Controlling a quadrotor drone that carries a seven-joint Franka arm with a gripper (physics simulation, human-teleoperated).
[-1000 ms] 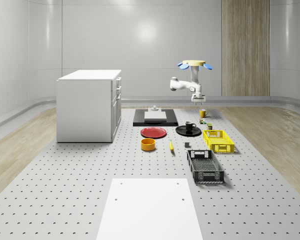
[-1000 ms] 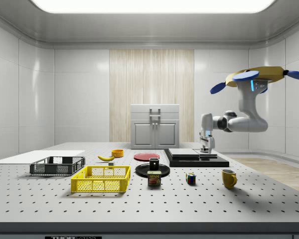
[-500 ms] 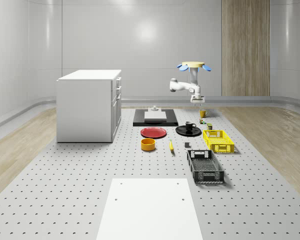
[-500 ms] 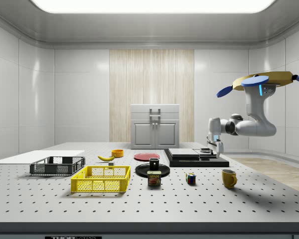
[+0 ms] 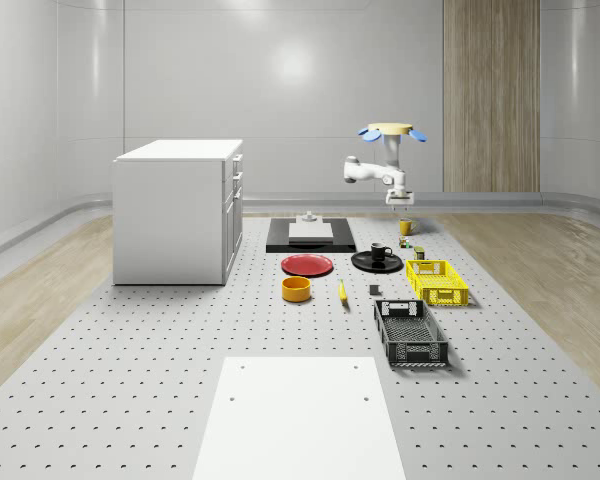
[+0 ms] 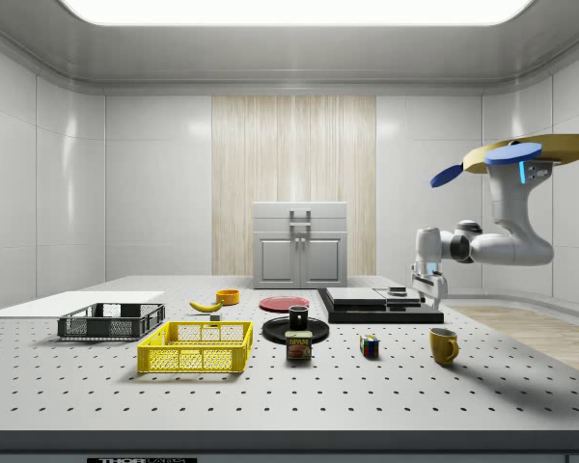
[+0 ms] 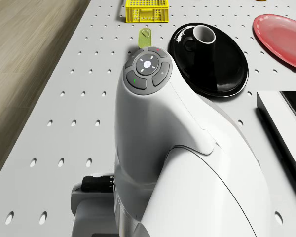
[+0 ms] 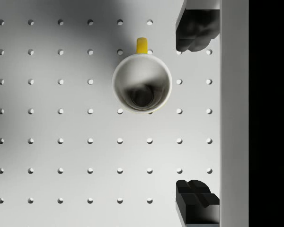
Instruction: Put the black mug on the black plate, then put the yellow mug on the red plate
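The black mug [image 5: 379, 251] stands upright on the black plate [image 5: 364, 264], also seen as mug [image 7: 203, 39] on plate [image 7: 232, 74]. Beside it lies the bare red plate [image 5: 308, 265]. The yellow mug [image 5: 406, 227] stands upright on the table farther back, and from the side the mug [image 6: 444, 345] is near the side view's right. The drone [image 6: 536, 152] hovers above and beyond it. My gripper [image 6: 430, 286] hangs open a little above the table, just beside the mug. Looking down, the yellow mug [image 8: 142, 82] lies off to one side of my gripper [image 8: 196, 116]; nothing is between the fingers [image 8: 196, 30].
A black slab [image 5: 310, 236] with a white block lies behind the plates, close to the gripper. A yellow crate [image 5: 437, 281], a black crate [image 5: 410, 332], an orange bowl [image 5: 296, 289] and a banana [image 5: 342, 291] sit nearer the front. A can [image 6: 298, 345], a cube [image 6: 369, 346] and a white cabinet [image 5: 175, 210] are also present.
The drone, arm and gripper have shifted toward the side view's right, bringing the open gripper closer above the yellow mug. The mugs and plates have not moved.
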